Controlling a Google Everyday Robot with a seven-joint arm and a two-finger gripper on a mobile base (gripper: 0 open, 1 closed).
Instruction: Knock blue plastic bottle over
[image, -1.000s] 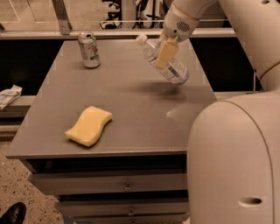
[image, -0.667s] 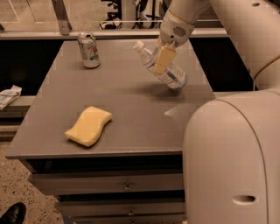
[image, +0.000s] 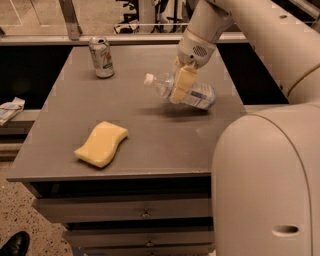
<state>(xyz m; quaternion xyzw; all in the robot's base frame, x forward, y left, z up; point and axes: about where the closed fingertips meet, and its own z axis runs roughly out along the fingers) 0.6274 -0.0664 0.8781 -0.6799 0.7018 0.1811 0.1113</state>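
Note:
The blue plastic bottle (image: 192, 92) is tipped far over, almost lying flat, near the table's right edge. Its white cap (image: 149, 79) points left and its base is to the right, low over the grey table (image: 150, 130). A shadow lies under its raised cap end. My gripper (image: 181, 85) reaches down from the upper right and sits against the middle of the bottle, overlapping its label. The part of the gripper behind the bottle is hidden.
A metal soda can (image: 101, 57) stands upright at the table's far left. A yellow sponge (image: 101, 143) lies near the front left. Drawers sit under the table. My white robot body (image: 270, 185) fills the right foreground. A railing runs behind the table.
The bottle has tipped from a steep tilt to almost flat, its cap swinging down and left. My gripper has moved down and slightly left with it.

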